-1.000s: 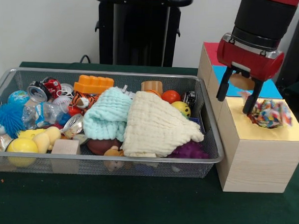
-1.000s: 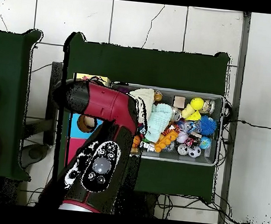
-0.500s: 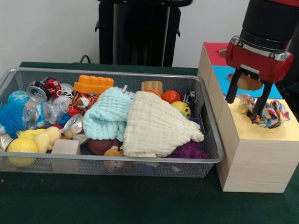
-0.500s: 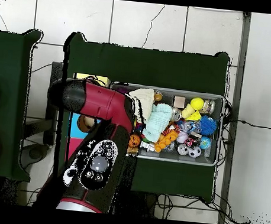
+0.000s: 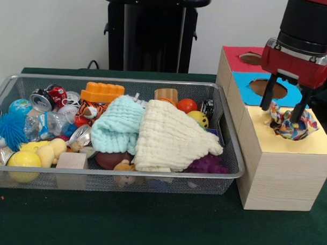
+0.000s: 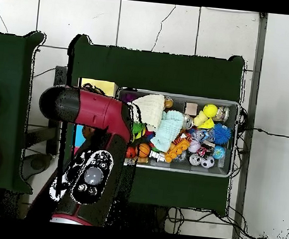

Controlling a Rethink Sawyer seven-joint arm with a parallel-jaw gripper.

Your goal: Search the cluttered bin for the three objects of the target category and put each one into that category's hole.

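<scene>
The silver mesh bin (image 5: 151, 180) lies on the green table, full of clutter. One white wad with red, blue, yellow and green patches (image 5: 293, 126) sits in the round hole (image 5: 285, 135) in the yellow top of the largest wooden box (image 5: 282, 178), partly sunk in. My gripper (image 5: 280, 115) hangs just above the hole and is open, its fingers (image 5: 267, 96) astride the wad's left part. No other such wad shows in the bin. In the overhead view my arm (image 6: 100, 117) covers the boxes and the gripper; the bin (image 6: 234, 141) lies to its right.
A cream knitted cloth (image 5: 171, 139) and a mint one (image 5: 118, 123) cover the bin's middle. A blue spiky ball (image 5: 7, 129), cans, balls and a wooden block lie around them. The blue-topped box (image 5: 244, 85) and the red-topped box (image 5: 234, 52) stand behind the yellow one.
My gripper has moved to the picture's right over the yellow-topped box. The printed wad sits about as deep in the hole as before.
</scene>
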